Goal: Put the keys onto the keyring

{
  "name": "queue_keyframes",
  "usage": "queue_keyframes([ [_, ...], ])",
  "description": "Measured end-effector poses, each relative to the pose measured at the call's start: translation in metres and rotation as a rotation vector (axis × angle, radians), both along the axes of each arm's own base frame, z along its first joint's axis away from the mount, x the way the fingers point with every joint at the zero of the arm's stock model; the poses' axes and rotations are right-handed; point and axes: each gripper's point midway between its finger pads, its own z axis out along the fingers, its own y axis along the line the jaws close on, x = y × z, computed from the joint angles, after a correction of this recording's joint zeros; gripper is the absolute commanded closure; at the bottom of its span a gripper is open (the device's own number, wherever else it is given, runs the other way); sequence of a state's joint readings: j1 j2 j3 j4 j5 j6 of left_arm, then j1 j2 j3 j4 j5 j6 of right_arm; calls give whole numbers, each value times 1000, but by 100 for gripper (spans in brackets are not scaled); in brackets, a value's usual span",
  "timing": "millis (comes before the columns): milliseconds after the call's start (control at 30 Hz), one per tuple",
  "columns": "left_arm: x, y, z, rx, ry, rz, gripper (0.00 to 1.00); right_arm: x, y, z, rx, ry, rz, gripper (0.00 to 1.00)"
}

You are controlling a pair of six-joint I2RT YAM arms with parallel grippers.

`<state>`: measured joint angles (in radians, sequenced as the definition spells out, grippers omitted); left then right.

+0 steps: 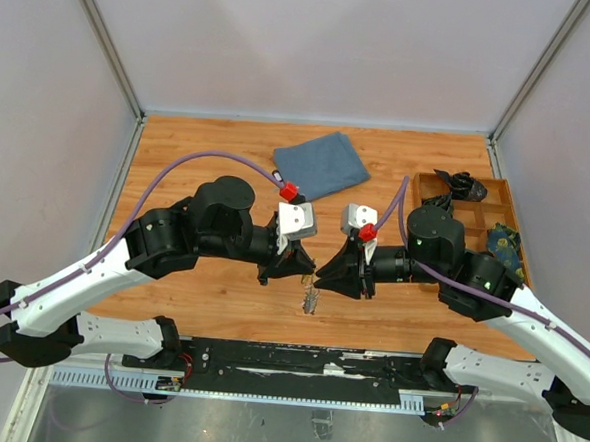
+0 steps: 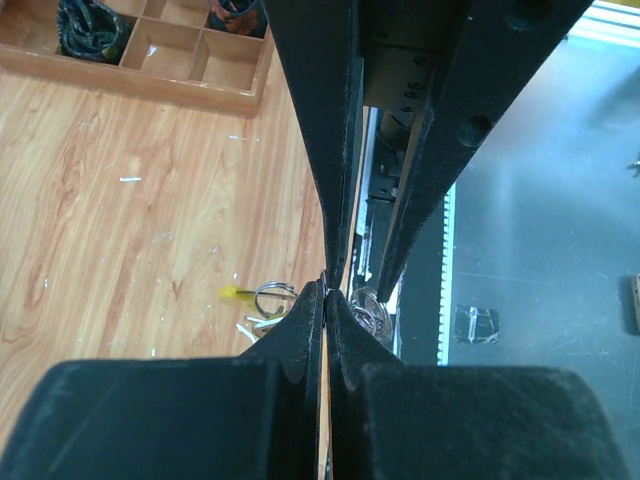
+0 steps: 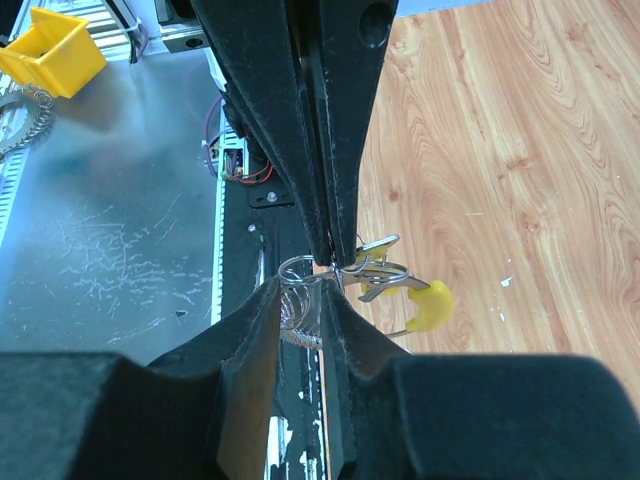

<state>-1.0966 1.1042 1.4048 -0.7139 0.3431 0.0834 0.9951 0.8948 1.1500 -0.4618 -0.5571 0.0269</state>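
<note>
While both arms reach toward the middle of the wooden table, we see from the top view the left gripper and the right gripper meeting tip to tip. The keys are just on their near side. A blue cloth lies farther back and a wooden tray is at the far right.

From the left wrist, we see its jaws pressed together on the keyring, with a yellow key head at its left.

From the right wrist, we see its jaws a little apart with the keyring wire between them. Whether they touch it, we cannot tell. The keys are bunched just to the right.
</note>
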Motion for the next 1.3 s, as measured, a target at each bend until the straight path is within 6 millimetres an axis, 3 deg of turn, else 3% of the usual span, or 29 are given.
queue_keyframes([
  [167, -2, 0, 0, 0, 1, -11, 99, 0, 1, 1, 3, -1, 3, 84],
  [333, -5, 0, -1, 2, 10, -26, 100, -2, 4, 3, 16, -3, 21, 99],
  [733, -9, 4, 4, -13, 9, -38, 99, -4, 4, 2, 24, 1, 40, 100],
  [967, -12, 5, 14, -48, -3, -44, 99, -9, -4, 15, 69, -43, 40, 99],
  [1100, -12, 5, 14, -51, -2, -47, 99, -9, -8, 19, 91, -79, 35, 70],
  [1300, -13, 5, 14, -52, 0, -52, 100, -2, -12, 14, 83, -127, 2, 61],
])
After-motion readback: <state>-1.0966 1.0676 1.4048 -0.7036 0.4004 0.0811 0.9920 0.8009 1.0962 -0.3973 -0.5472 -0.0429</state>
